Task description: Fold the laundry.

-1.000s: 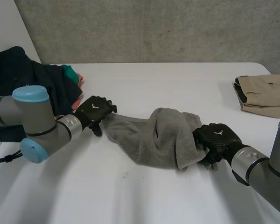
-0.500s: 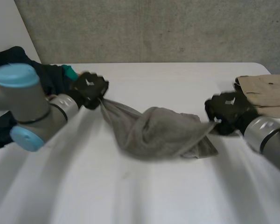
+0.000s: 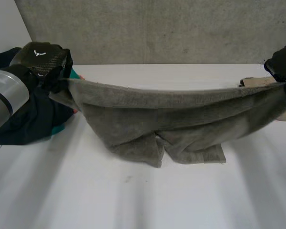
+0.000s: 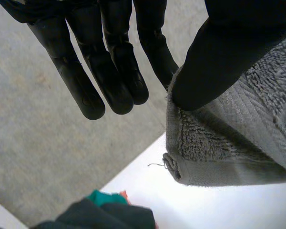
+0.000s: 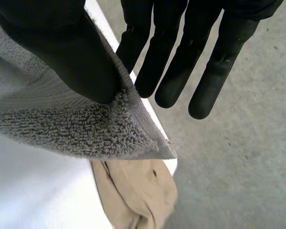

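At the upper left, the left hand point(image 3: 42, 58) pinches a towel point(image 3: 157, 114) corner under its thumb. The towel spans the frame, its sagging middle bunched on the worktop point(image 3: 133, 200). At the upper right, the right hand point(image 3: 285, 61) pinches the other corner. Both pinches look shallow, so harder pulling could slip a corner free.

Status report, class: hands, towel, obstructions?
Left hand pinches one towel corner, right hand the opposite. Towel stretched, lifted, middle sagging onto table. Dark clothes, tan garment at sides.
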You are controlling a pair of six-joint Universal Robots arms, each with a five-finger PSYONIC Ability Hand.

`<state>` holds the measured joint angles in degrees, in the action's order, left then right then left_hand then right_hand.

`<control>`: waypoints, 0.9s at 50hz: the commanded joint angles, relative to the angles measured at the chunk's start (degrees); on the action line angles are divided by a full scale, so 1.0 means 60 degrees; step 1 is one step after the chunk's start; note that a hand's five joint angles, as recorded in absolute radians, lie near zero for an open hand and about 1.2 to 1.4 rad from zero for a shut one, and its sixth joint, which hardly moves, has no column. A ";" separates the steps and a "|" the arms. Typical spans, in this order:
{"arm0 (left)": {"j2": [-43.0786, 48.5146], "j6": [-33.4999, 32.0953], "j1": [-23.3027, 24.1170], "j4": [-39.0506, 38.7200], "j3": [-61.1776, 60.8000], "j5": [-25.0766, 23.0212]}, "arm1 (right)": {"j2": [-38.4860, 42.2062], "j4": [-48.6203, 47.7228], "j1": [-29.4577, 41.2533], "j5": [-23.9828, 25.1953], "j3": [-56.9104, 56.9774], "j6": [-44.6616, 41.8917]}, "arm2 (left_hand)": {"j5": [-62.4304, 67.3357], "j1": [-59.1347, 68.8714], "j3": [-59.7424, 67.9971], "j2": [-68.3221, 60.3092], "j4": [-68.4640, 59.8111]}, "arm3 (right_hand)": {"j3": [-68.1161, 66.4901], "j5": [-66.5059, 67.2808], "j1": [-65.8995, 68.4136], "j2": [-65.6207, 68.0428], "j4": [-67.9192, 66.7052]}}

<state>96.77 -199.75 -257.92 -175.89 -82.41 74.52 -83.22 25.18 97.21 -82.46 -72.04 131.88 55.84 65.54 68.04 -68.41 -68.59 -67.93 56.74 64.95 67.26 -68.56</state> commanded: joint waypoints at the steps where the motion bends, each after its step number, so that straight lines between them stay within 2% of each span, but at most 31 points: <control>1: 0.1257 -0.0106 0.0111 0.0297 0.0666 0.0133 | 0.1708 -0.0081 0.0613 -0.1006 0.0418 -0.1047 | 0.2359 0.2411 0.1993 -0.1931 -0.1902 | -0.2012 0.2210 0.2508 0.2124 -0.1906; 5: 0.2868 -0.0150 0.0491 0.0005 0.2100 0.0220 | 0.3071 -0.0154 0.1141 -0.1460 0.1663 -0.1077 | 0.2359 0.2411 0.1993 -0.1931 -0.1902 | -0.2012 0.2210 0.2508 0.2124 -0.1906; 7: 0.3923 -0.0194 0.0624 -0.0449 0.3446 0.0585 | 0.3540 -0.0373 0.1273 -0.1592 0.2365 -0.1033 | 0.2359 0.2411 0.1993 -0.1931 -0.1902 | -0.2012 0.2210 0.2508 0.2124 -0.1906; 9: 0.4524 -0.0238 0.0697 -0.0887 0.4384 0.0922 | 0.4258 -0.1249 0.1376 -0.1754 0.3668 -0.1003 | 0.2359 0.2411 0.1993 -0.1931 -0.1902 | -0.2012 0.2210 0.2508 0.2124 -0.1906; 11: 0.5097 -0.0239 0.0712 -0.1897 0.5732 0.1450 | 0.4595 -0.2142 0.1390 -0.1842 0.4416 -0.0945 | 0.2359 0.2411 0.1993 -0.1931 -0.1902 | -0.2012 0.2210 0.2508 0.2124 -0.1906; 13: 0.5273 -0.0238 0.0727 -0.2848 0.6436 0.1612 | 0.4831 -0.3883 0.1405 -0.1901 0.5267 -0.0945 | 0.2359 0.2411 0.1993 -0.1931 -0.1902 | -0.2012 0.2210 0.2508 0.2124 -0.1906; 14: 0.5390 -0.0224 0.0683 -0.4013 0.6918 0.1656 | 0.4860 -0.4571 0.1405 -0.1901 0.5428 -0.0945 | 0.2359 0.2411 0.1993 -0.1931 -0.1902 | -0.2012 0.2210 0.2508 0.2124 -0.1906; 15: 0.5405 -0.0166 0.0625 -0.4648 0.7068 0.1714 | 0.4860 -0.5274 0.1420 -0.1872 0.5488 -0.0945 | 0.2359 0.2411 0.1993 -0.1931 -0.1902 | -0.2012 0.2210 0.2508 0.2124 -0.1906; 16: 0.5391 -0.0121 0.0581 -0.5293 0.7156 0.1744 | 0.4802 -0.6688 0.1434 -0.1813 0.5474 -0.0959 | 0.2359 0.2411 0.1993 -0.1931 -0.1902 | -0.2012 0.2210 0.2508 0.2124 -0.1906; 18: 0.5391 -0.0005 0.0580 -0.6973 0.7172 0.1701 | 0.4773 -0.7970 0.1435 -0.1813 0.5431 -0.0945 | 0.2359 0.2411 0.1993 -0.1931 -0.1902 | -0.2012 0.2210 0.2508 0.2124 -0.1906; 20: 0.5391 0.0098 0.0566 -0.7815 0.7274 0.1773 | 0.4714 -0.9316 0.1435 -0.1711 0.5285 -0.0945 | 0.2359 0.2411 0.1993 -0.1931 -0.1902 | -0.2012 0.2210 0.2508 0.2124 -0.1906; 21: 0.5391 0.0142 0.0566 -0.8065 0.7274 0.1774 | 0.4714 -0.9498 0.1449 -0.1667 0.5226 -0.0945 | 0.2359 0.2411 0.1993 -0.1931 -0.1902 | -0.2012 0.2210 0.2508 0.2124 -0.1906; 28: 0.5406 0.0406 0.0507 -0.7410 0.6939 0.1759 | 0.4699 -0.9456 0.1522 -0.1388 0.4392 -0.0301 | 0.2359 0.2411 0.1993 -0.1931 -0.1902 | -0.2012 0.2210 0.2508 0.2124 -0.1906; 33: 0.5333 0.0392 0.0448 -0.6911 0.5375 0.1627 | 0.4670 -0.9339 0.1435 -0.1227 0.3439 0.0183 | 0.2359 0.2411 0.1993 -0.1931 -0.1902 | -0.2012 0.2210 0.2508 0.2124 -0.1906; 40: 0.5493 0.0348 0.0507 -0.6867 0.3075 0.1481 | 0.5284 -0.8037 0.1376 -0.0656 0.2150 0.0417 | 0.2359 0.2411 0.1993 -0.1931 -0.1902 | -0.2012 0.2210 0.2508 0.2124 -0.1906; 45: 0.5976 0.0187 0.0565 -0.6648 0.1886 0.1144 | 0.6060 -0.7071 0.1361 -0.0582 0.1316 0.0608 | 0.2359 0.2411 0.1993 -0.1931 -0.1902 | -0.2012 0.2210 0.2508 0.2124 -0.1906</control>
<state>129.81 -197.66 -254.95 -216.76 -62.68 83.33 -51.58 -23.38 105.53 -86.88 -59.10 134.56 56.68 65.57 68.43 -68.62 -68.83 -68.18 57.23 64.95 67.28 -68.68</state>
